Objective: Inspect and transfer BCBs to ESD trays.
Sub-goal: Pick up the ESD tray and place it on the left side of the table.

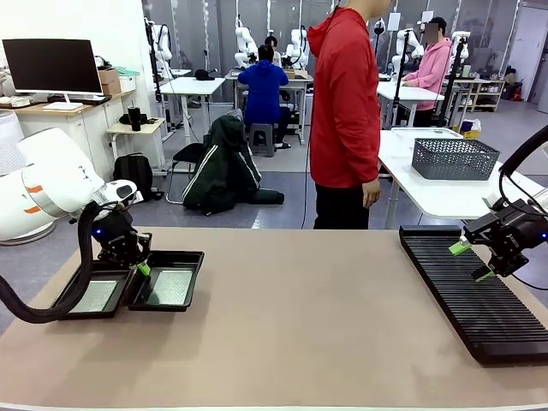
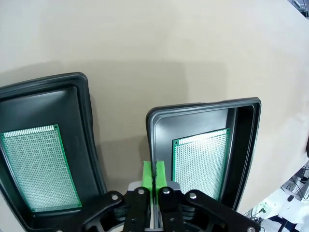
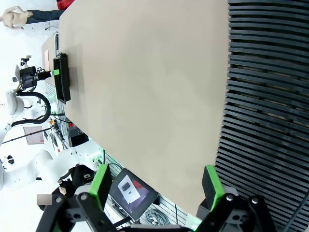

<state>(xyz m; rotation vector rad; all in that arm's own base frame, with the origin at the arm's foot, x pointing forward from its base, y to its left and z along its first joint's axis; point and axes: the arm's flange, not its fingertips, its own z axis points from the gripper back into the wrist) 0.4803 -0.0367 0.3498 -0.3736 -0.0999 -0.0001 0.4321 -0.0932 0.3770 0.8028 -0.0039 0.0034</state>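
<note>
Down at the left gripper (image 2: 154, 176), the green pads are pressed flat together, pinching the raised rim of the near ESD tray (image 2: 241, 145) partway along its side, so the grip is on the tray, not on a board. One BCB (image 2: 202, 162) lies flat on that tray's floor at about two o'clock from the pads; a second BCB (image 2: 41, 166) rests in the other ESD tray (image 2: 82, 121) at nine o'clock. Over at the slotted rack (image 1: 475, 291), the right gripper (image 1: 473, 261) hangs with its fingers spread wide and empty. Such boards look thin, light and stiff, likely scratch-prone and slippery on the faces, so holding by the long edges seems safest.
</note>
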